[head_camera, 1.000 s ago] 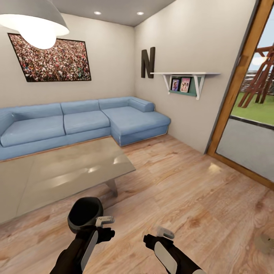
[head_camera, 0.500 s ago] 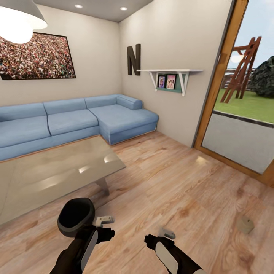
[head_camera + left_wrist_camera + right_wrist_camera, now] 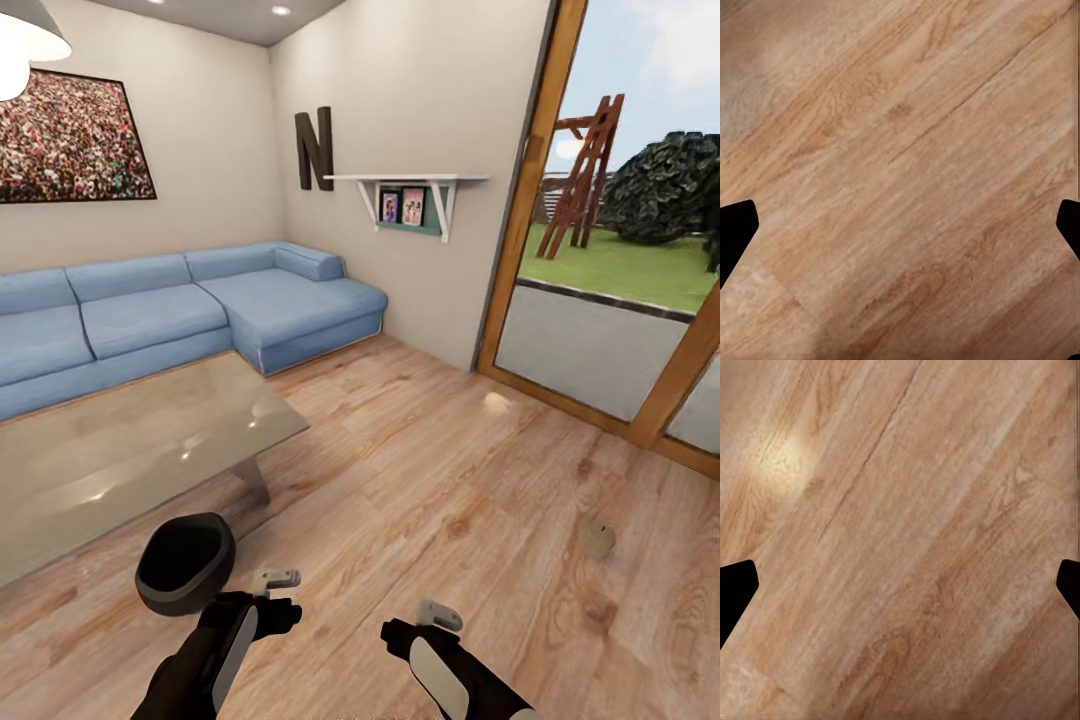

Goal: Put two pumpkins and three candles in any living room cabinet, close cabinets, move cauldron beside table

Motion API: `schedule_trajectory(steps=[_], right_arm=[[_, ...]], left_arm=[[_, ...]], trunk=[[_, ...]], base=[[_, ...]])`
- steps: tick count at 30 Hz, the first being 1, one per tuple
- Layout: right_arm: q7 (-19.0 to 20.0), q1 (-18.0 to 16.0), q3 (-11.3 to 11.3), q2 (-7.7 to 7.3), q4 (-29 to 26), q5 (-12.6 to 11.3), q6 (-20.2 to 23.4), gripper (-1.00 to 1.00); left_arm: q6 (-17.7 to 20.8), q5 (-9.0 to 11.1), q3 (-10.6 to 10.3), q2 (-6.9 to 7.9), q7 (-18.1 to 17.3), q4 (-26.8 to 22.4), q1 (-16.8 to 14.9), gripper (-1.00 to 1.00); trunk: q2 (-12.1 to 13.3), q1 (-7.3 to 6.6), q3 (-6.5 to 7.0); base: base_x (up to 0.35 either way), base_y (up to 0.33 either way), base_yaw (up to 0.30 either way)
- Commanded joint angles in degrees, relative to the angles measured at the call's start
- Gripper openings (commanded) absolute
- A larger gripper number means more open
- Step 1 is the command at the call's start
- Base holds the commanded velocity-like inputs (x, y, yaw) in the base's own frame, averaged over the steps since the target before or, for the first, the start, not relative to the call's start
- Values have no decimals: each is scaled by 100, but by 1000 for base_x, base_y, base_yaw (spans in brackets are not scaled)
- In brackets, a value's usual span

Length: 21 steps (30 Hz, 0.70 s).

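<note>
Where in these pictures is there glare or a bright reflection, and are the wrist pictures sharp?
Head view: pale glare streaks lie on the glass table, and a small bright spot on the wooden floor near the door. Right wrist view: a soft bright patch on the floor; the wood grain looks slightly soft. Left wrist view: the grain is similarly soft, with a paler patch.

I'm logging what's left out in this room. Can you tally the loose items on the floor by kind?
Cauldron, black, on the floor beside the glass table: 1
Candle, small and beige, lying on the wood floor towards the glass door: 1
Total: 2
Both hands are open and hold nothing.
</note>
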Motion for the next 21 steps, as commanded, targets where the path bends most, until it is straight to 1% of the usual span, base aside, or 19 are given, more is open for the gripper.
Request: schedule_trajectory(steps=[1,21], right_arm=[[-42,-6,31,-5,-8,-33,16,100],[-46,-6,31,2,69,-68,16,100]], left_arm=[[26,52,-8,2,38,-9,-1,100],[26,75,-13,3,29,-9,-1,100]], trunk=[[-3,-1,-12],[-3,-1,-147]], base=[[-10,7,-211],[-1,1,-211]])
